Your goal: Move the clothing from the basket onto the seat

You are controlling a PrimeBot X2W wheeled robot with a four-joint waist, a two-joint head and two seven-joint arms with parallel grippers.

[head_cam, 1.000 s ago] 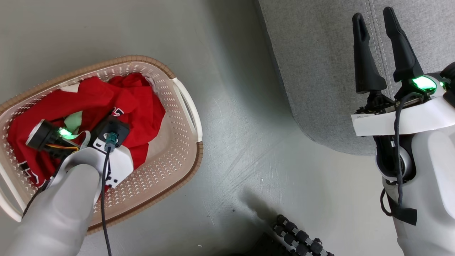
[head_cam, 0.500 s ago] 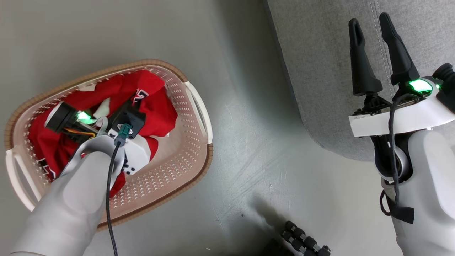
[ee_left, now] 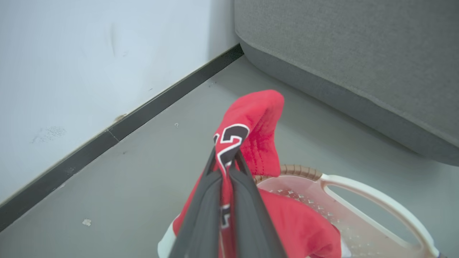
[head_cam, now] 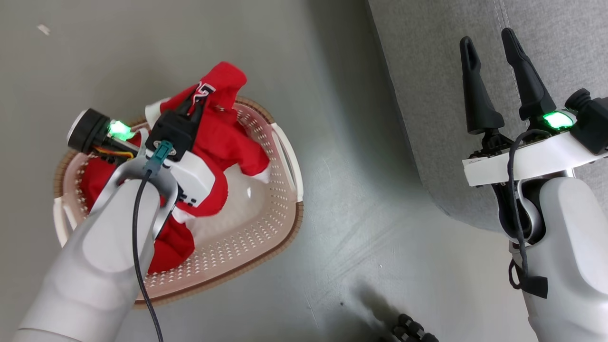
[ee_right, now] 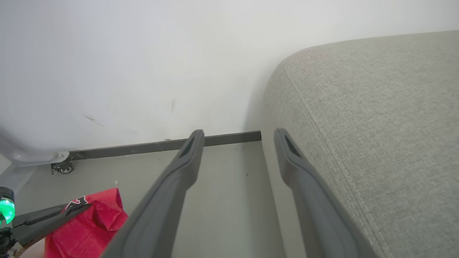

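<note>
Pinching red soft-fabric clothing (head_cam: 223,137), number print uppermost, in the fully closed left gripper (ee_left: 226,162) and trailing it lengthwise down into one cream perforated plastic basket (head_cam: 286,153); garment count unclear. Holding the right gripper (head_cam: 484,37) wide open, empty, beside one grey woven seat (head_cam: 427,71).

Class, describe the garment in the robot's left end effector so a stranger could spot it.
Left of the grey sofa cushion, a cream laundry basket stands on the floor. Over its rim the left end effector pinches a red jersey. Unlike the red fabric lying in the basket, it is lifted and shows a black, white-edged number.
</note>
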